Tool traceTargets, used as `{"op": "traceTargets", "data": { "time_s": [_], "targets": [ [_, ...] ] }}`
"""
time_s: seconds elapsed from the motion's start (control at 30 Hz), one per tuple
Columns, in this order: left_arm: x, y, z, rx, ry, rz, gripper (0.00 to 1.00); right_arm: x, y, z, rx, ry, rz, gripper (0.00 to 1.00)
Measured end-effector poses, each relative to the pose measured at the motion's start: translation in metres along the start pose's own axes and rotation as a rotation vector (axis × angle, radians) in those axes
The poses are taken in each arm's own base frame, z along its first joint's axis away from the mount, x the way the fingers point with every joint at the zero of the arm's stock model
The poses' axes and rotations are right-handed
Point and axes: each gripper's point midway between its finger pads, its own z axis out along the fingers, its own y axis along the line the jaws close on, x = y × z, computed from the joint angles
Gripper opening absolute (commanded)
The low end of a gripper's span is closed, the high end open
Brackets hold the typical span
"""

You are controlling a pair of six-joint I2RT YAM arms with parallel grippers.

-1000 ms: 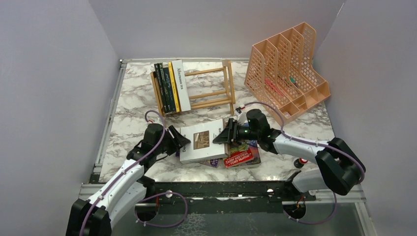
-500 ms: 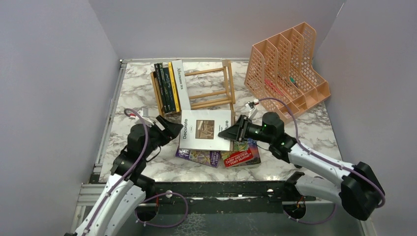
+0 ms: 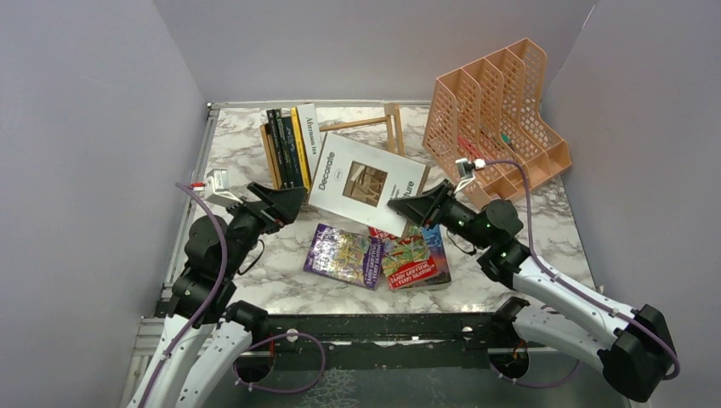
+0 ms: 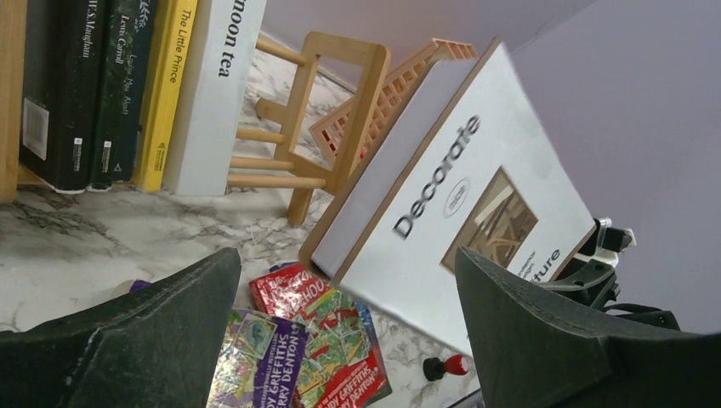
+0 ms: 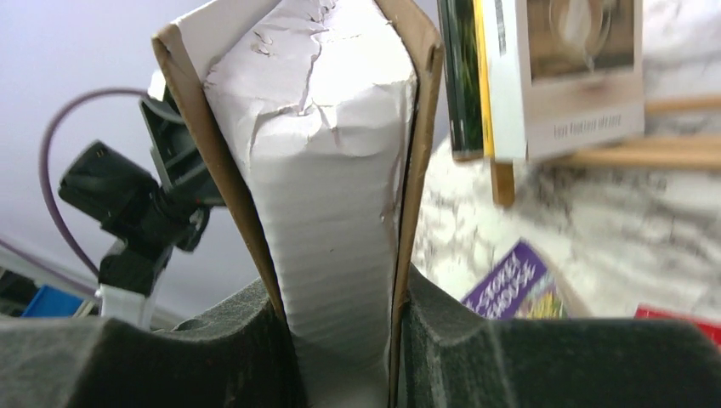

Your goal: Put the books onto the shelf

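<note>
My right gripper (image 3: pixel 401 206) is shut on the lower corner of a thick white "Decorate" book (image 3: pixel 364 180). The book hangs tilted above the table, just in front of the light-wood shelf (image 3: pixel 394 121). In the right wrist view the jaws (image 5: pixel 340 340) pinch its covers and page block (image 5: pixel 327 170). Several books (image 3: pixel 293 151) stand at the shelf's left end: dark, green, yellow and white. A purple book (image 3: pixel 344 255) and a red book (image 3: pixel 417 260) lie flat on the marble. My left gripper (image 3: pixel 282 202) is open and empty, left of the lifted book (image 4: pixel 459 212).
A peach mesh file organiser (image 3: pixel 497 119) stands at the back right, close to the shelf's right end frame (image 4: pixel 344 110). Grey walls close in the table on the left, back and right. A small red knob (image 4: pixel 446 367) sits near the front edge.
The right gripper has lifted the white book off the flat pile and swung it back toward the shelf, tilting it up. The left gripper has opened wide and drawn back to the left.
</note>
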Motion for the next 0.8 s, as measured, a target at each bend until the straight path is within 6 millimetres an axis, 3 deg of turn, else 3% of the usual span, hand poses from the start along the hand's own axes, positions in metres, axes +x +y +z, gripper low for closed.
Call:
{"op": "traceTargets", "data": {
  "time_s": [0.2,0.3,0.5,0.8],
  "targets": [
    [-0.006,-0.01,0.007,0.043,-0.03,-0.042,0.99,-0.053,0.032,0.019,-0.093,-0.185,-0.085,0.29],
    [-0.005,-0.017,0.016,0.097,-0.035,-0.072,0.99,-0.066,0.038,0.029,-0.122,-0.23,-0.094,0.29],
    [-0.002,-0.041,0.042,0.227,-0.008,-0.102,0.99,-0.081,0.04,0.038,-0.149,-0.302,-0.059,0.29],
    [-0.017,-0.078,0.053,0.374,-0.024,-0.087,0.99,-0.096,0.048,0.052,-0.184,-0.343,0.049,0.29]
  ]
}}
